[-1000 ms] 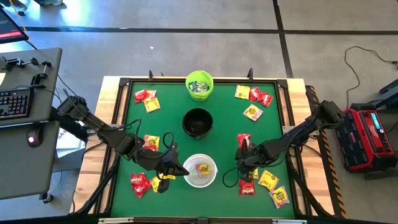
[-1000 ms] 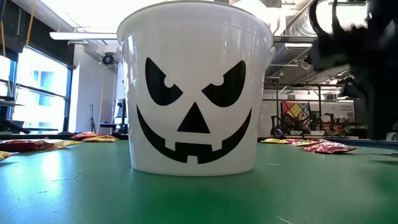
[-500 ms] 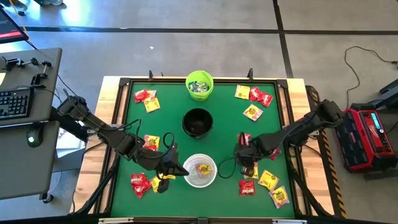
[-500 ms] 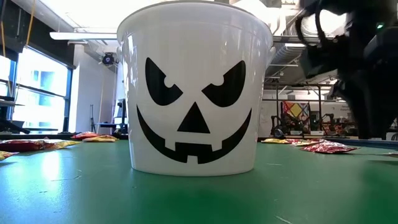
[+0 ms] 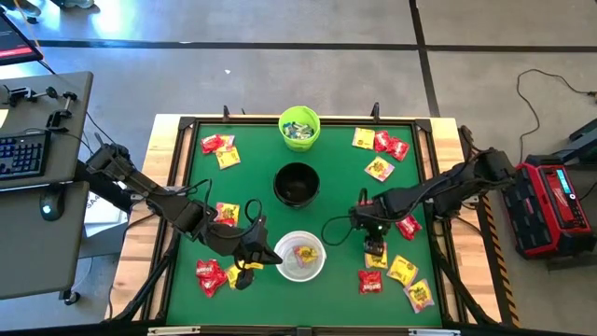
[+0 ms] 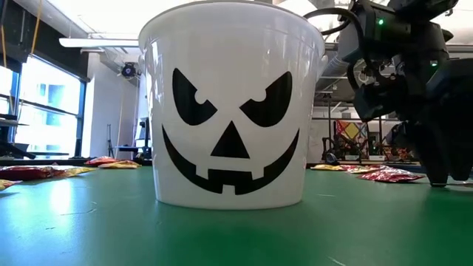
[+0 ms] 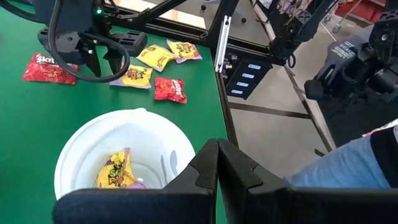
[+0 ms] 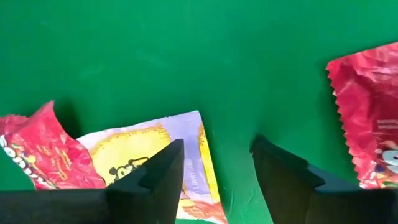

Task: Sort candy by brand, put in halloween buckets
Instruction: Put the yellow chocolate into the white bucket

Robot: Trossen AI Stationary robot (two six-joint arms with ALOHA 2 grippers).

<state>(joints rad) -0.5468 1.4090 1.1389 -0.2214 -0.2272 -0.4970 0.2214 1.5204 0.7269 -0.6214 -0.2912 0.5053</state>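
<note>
Pincer on my right arm (image 5: 374,248) hangs low over the green table (image 5: 336,177), its fingers spread apart with nothing between them; in the right wrist view the two dark fingers (image 8: 149,177) straddle the corner of a yellow packet (image 8: 158,155) that lies flat on the felt, with a red packet (image 8: 31,158) just beside it and another red packet (image 8: 367,112) off to the other side. My left pincer (image 5: 264,250) is clenched shut and empty, hovering beside the rim of the white bucket (image 5: 300,257).

That white bucket sits near the table's front edge and holds a yellow packet (image 7: 115,171) at its bottom. The black bucket (image 5: 297,184) stands in the middle of the table, and the lime green bucket (image 5: 299,127) stands at the far edge with pale packets (image 5: 299,132) inside it.

Loose candy lies scattered: red and yellow packets at the far left (image 5: 220,148), at the far right (image 5: 381,145), at the front left (image 5: 210,275) and at the front right (image 5: 403,275) beside my right pincer. From table height the white bucket's black grinning face (image 6: 230,129) fills the view.
</note>
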